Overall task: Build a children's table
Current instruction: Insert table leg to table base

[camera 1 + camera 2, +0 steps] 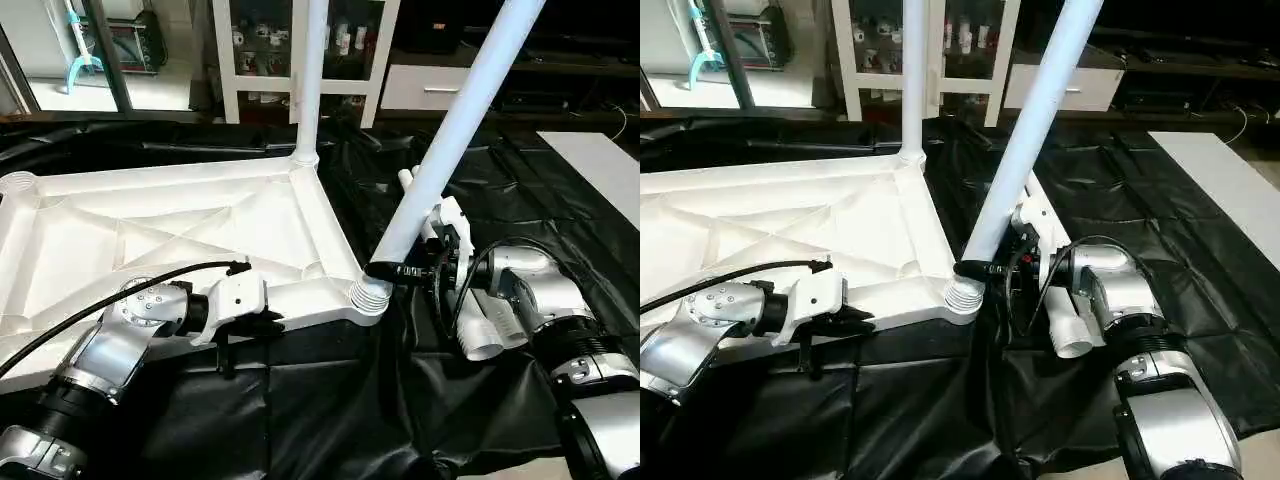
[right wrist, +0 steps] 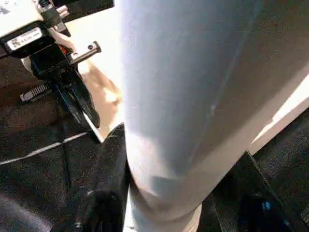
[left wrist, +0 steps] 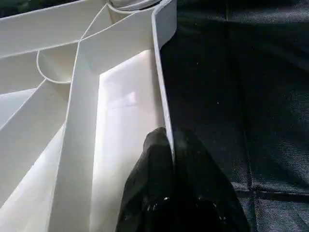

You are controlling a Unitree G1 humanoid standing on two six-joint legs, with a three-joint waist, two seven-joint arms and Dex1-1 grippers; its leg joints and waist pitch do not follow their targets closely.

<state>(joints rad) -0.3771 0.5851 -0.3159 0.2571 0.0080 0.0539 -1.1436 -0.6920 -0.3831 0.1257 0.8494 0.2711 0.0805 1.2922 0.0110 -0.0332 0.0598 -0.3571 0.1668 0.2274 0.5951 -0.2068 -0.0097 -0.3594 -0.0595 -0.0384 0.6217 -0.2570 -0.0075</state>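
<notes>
With one leg point(image 1: 309, 90) seated upright, my right gripper point(image 1: 385, 270) clamped the tilted second leg point(image 1: 455, 130) at its socket while my left gripper point(image 3: 170, 159) pinched the tabletop point(image 1: 150, 225) rim.

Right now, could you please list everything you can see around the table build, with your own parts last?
Tabletop: one, white, upside down on the black sheet, X-ribbed underside up.
Far leg: one, white, upright in the far corner socket.
Near leg: one, white, tilted, threaded end at the near corner socket.
Black sheet: one, black, spread under the work.
Cabinet: one, white frame with glass doors, behind the sheet.
Left pincer: black fingers, shut on the tabletop's near rim.
Right pincer: black fingers, shut on the near leg just above its thread.
Forearms: two, silver, at the near edge.
</notes>
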